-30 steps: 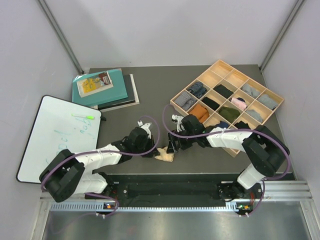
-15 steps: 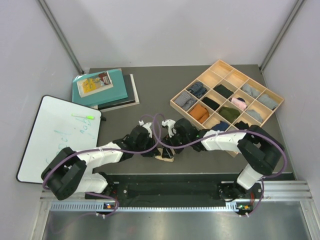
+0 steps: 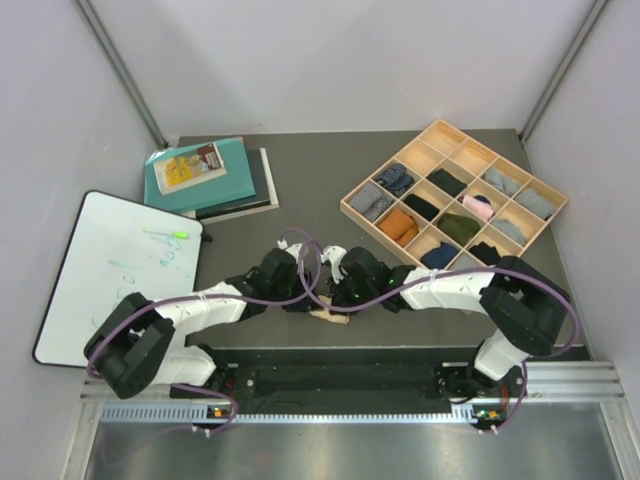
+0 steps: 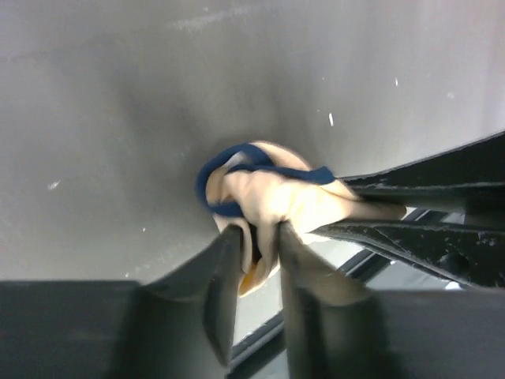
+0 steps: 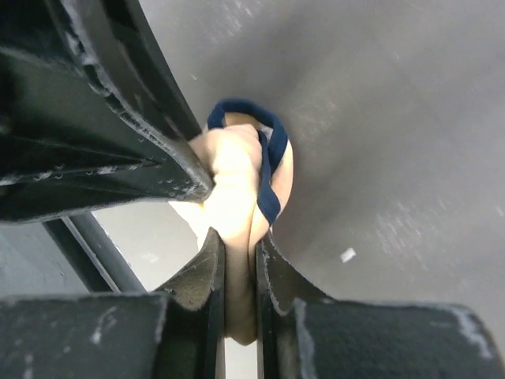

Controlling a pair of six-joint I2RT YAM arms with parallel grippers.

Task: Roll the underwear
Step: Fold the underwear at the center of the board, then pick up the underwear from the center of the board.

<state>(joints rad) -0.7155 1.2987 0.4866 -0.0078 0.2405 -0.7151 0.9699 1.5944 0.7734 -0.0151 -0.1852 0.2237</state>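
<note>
The underwear [image 3: 331,317] in view is a small beige pair with navy edging, bunched into a lump at the table's front edge between the two arms. In the left wrist view the underwear [image 4: 268,193] has a fold hanging between my left gripper's [image 4: 258,241] parted fingers, with a dark gap beside it. My right gripper [image 5: 237,253] is shut on a beige fold of the underwear [image 5: 233,166]. From above, the left gripper [image 3: 303,304] and right gripper [image 3: 337,299] meet over the lump and hide most of it.
A wooden divided tray [image 3: 437,130] with rolled socks and cloths stands at the back right. Stacked books [image 3: 205,175] lie at the back left, with a whiteboard [image 3: 110,270] off the table's left side. The table's front edge runs just below the grippers.
My right gripper has moved left onto the beige pair and shut on it. The left gripper's jaws have parted from their tight grip. The lump has shifted little.
</note>
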